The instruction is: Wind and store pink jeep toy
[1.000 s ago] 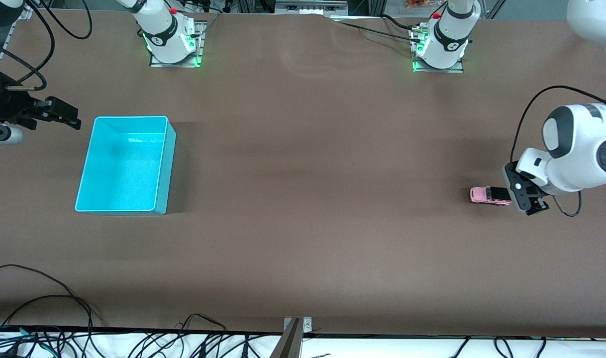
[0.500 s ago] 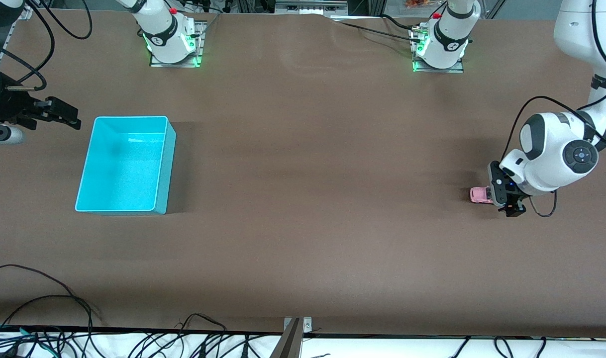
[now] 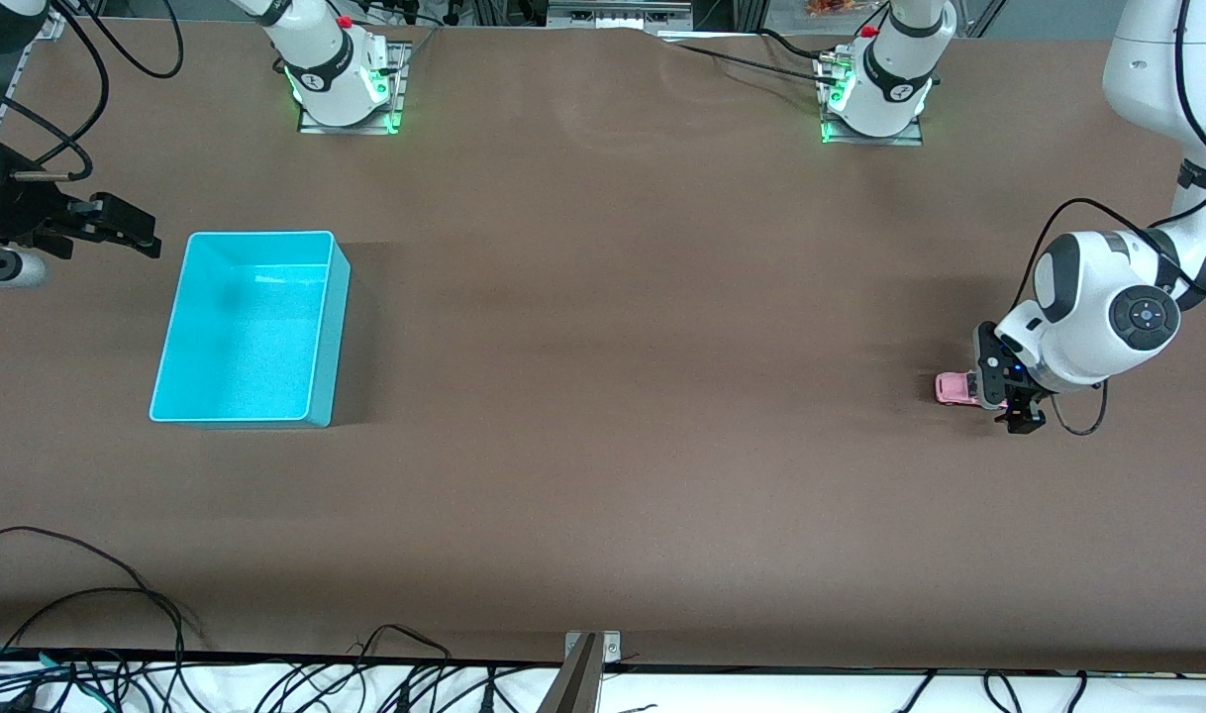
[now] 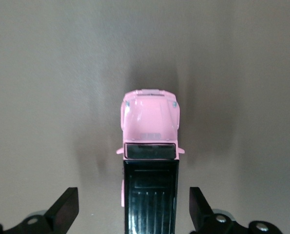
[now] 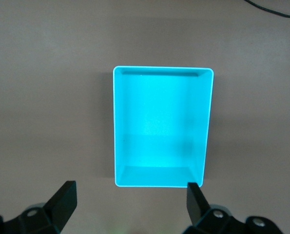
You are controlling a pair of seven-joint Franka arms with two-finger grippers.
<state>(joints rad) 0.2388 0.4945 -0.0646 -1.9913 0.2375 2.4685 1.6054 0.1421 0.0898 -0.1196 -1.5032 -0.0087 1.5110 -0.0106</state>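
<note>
Two grippers noted: right gripper (image 3: 128,230) waits spread wide beside the cyan bin (image 3: 251,327); left gripper (image 3: 1009,396), wide, straddles the pink jeep toy (image 4: 150,156) standing on the desk (image 3: 603,396). Risk: off-centre closure could skew or roll the jeep away

The left gripper (image 3: 1007,396) is lowered over the jeep (image 3: 955,387) — fingers (image 4: 67,209) spread, straddling its roof without touching. The right gripper (image 3: 118,226) is held open, waiting beside the bin (image 3: 331,327), toward the right arm's end.
</note>
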